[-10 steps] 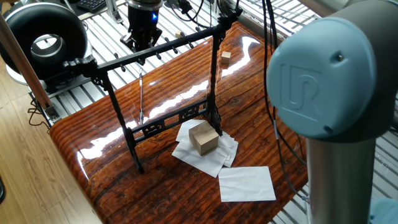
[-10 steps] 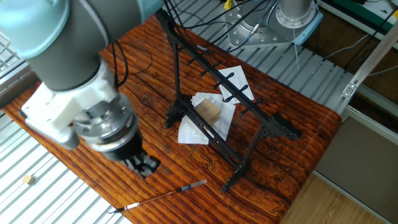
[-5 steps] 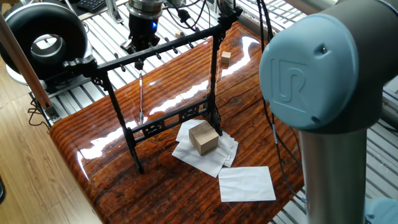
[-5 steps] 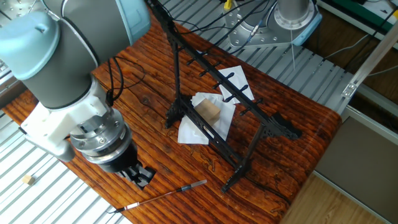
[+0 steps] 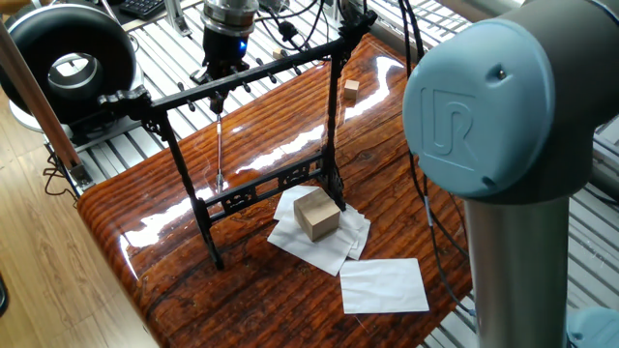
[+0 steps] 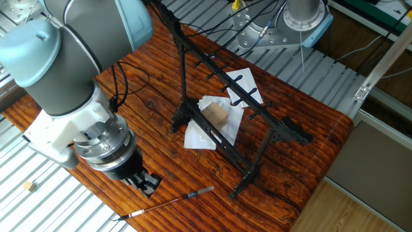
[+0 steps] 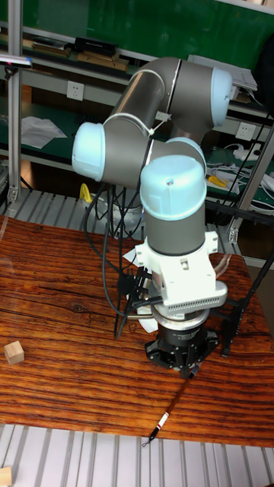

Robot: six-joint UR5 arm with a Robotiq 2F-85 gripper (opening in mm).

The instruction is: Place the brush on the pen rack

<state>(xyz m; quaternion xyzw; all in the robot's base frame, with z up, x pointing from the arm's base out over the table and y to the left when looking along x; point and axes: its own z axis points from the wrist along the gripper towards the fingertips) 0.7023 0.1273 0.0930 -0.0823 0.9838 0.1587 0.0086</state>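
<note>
The brush lies flat near the counter edge, one end close to the pen rack's foot — not hung yet. My pincer sits low over its upper end, likely for a grasp; I cannot tell how wide it is.

Brush flat on table (beside pen rack)

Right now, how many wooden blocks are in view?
3: a large block on the papers by the pen rack, a small cube on the tabletop behind the rack, another on the metal slats off the table. More may be hidden.
</note>
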